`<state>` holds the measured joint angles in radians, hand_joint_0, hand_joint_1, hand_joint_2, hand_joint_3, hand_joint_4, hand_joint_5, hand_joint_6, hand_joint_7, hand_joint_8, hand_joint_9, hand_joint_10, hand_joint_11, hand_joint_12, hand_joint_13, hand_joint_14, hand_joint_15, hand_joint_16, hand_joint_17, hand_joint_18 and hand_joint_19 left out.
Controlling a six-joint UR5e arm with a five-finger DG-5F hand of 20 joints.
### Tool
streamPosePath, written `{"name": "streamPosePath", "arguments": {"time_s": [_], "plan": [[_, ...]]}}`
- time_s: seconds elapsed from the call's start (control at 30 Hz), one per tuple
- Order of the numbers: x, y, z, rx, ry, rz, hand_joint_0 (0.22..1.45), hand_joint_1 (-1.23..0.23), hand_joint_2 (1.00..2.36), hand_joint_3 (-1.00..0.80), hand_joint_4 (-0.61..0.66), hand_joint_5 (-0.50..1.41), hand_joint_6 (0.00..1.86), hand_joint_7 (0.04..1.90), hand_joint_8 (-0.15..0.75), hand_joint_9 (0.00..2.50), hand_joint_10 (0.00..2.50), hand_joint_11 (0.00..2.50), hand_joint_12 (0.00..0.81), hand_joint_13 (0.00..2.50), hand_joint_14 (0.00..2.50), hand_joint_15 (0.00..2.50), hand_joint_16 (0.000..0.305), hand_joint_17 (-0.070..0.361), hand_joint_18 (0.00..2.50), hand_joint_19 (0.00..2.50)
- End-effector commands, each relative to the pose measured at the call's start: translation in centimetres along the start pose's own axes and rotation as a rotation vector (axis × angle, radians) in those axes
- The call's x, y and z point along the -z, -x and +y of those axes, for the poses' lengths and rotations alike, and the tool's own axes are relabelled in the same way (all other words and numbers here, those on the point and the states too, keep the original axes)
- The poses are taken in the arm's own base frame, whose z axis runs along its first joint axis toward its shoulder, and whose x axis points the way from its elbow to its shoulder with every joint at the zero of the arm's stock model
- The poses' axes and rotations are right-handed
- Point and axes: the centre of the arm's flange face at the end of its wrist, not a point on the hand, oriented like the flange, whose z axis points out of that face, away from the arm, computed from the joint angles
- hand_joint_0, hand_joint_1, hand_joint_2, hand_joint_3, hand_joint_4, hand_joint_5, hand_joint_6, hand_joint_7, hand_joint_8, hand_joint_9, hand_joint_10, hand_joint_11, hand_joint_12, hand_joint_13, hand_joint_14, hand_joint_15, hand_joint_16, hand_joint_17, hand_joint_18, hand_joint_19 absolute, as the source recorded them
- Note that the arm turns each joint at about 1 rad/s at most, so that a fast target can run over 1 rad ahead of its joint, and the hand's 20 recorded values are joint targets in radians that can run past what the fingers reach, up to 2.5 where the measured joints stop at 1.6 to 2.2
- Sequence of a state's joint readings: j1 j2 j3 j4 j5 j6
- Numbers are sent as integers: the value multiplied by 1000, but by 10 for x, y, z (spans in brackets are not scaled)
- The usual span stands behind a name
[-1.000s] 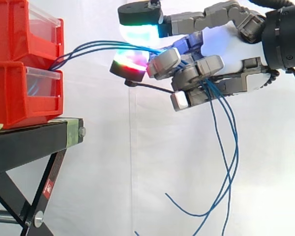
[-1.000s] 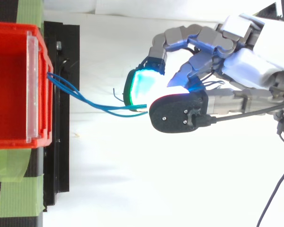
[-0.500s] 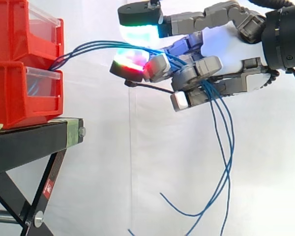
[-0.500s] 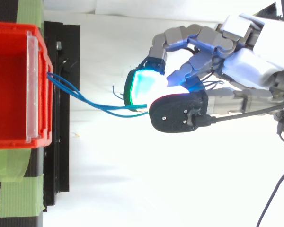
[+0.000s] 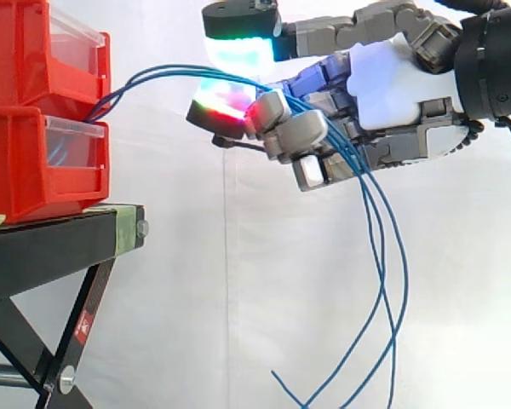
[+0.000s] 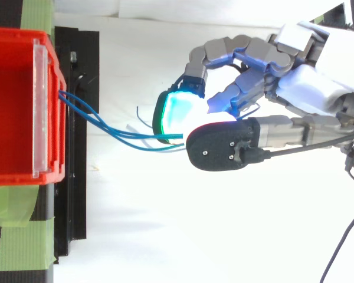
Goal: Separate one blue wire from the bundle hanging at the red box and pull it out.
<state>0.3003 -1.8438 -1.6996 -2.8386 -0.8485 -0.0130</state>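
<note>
Three blue wires (image 5: 153,74) come out between the two stacked red bins (image 5: 25,162) at the left. They arc up and rightward into my hand (image 5: 392,81). The hand is level with the upper bin and to its right, with its fingers curled round the wires. Below the curled fingers the wires hang down in long loose loops, their ends near the bottom edge. In the top view the wires (image 6: 115,132) leave the bin's (image 6: 17,34) front and run under the cyan-glowing fingertip (image 6: 177,112) of the hand (image 6: 310,88).
The bins rest on a black stand (image 5: 51,247) with slanted legs at the lower left. Strips of green tape (image 6: 20,242) lie on the stand beside the bin. A white curtain backs the scene, and open space lies below the hand.
The curled fingers have drawn tighter and slightly upward round the wires. The wire arc near the bins stands a little higher, and the hanging loops have swung.
</note>
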Motion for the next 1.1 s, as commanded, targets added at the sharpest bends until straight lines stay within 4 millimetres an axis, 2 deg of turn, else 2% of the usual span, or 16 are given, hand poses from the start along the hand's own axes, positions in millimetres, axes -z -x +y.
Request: {"name": "streamPosePath", "arguments": {"time_s": [0.0, 0.03, 0.23, 0.3, 0.4, 0.67, 1.07], "plan": [[0, 0, 0, -8, -1, 0, 611, -669, 1027, -136, 173, -189, 840, 1187, 332, 907, 11, 1631, 359, 1146, 146, 1691, 47, 105, 787, 1216], [0, 0, 0, -8, -1, 0, 611, -669, 1027, -136, 168, -190, 840, 1189, 334, 902, 11, 1599, 360, 1157, 7, 1721, 47, 107, 783, 1186], [0, 0, 0, -8, -1, 0, 615, -670, 1027, -134, 161, -190, 840, 1191, 339, 891, 12, 1576, 365, 1118, 6, 1622, 48, 108, 775, 1189], [0, 0, -1, -7, -2, 0, 615, -671, 1027, -133, 158, -190, 841, 1190, 334, 876, 13, 1563, 370, 1072, 11, 1538, 48, 108, 769, 1193], [0, 0, 0, -8, -1, 0, 616, -671, 1028, -136, 145, -190, 841, 1185, 342, 778, 16, 1407, 382, 949, 20, 1338, 48, 108, 761, 1188], [0, 0, -1, -5, -2, 0, 617, -672, 1027, -145, 149, -191, 841, 1175, 343, 762, 17, 1363, 379, 945, 20, 1321, 48, 107, 755, 1201], [0, 0, 0, -5, -1, 0, 615, -676, 1028, -142, 121, -191, 840, 1164, 330, 604, 19, 1180, 391, 911, 21, 1253, 48, 107, 749, 1210]]}}
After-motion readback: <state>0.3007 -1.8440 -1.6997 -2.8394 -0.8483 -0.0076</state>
